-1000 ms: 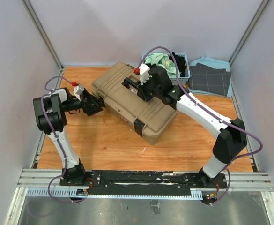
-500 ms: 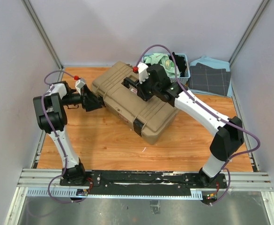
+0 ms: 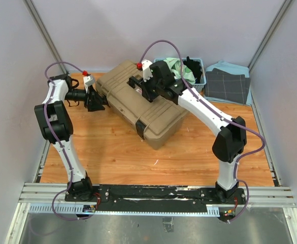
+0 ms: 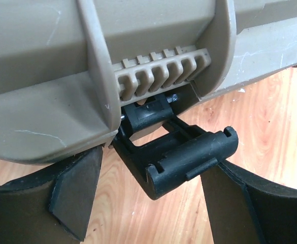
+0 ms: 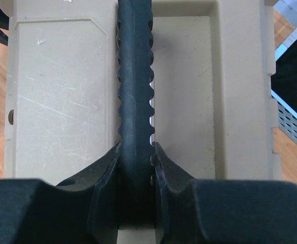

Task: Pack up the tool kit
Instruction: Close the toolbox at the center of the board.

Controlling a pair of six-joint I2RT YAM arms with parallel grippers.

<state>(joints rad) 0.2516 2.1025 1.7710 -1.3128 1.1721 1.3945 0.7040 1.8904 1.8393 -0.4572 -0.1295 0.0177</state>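
Pale walls boxed in a wooden table [image 3: 112, 152]. The tan toolbox [image 3: 153, 114] lay slantwise on the table's far half, a little left of centre, with its lid down. Just beyond its far right corner stood a blue basket [image 3: 204, 77] of cloths, and a dark folded cloth [image 3: 227, 85] lay further right.

From above, both arms reached the box, the left at its left end and the right on its top, but that view did not show either grip. The wrist cameras did. In the left wrist view, the left arm's fingers [image 4: 74, 195] stood spread and released on either side of a black latch [image 4: 181, 152]. The latch hung swung out below the box's ribbed catch; whether one pad touched its end could not be told. In the right wrist view, the right arm's fingers [image 5: 107, 175] were clenched on the black handle [image 5: 134, 91]. They grasped its near end, and the notched grip ran away along a recess in the lid.

Up close the tan plastic was scuffed and scratched, with moulded ribs. A second black latch [image 3: 140, 128], on the box's near edge, appeared only from above.
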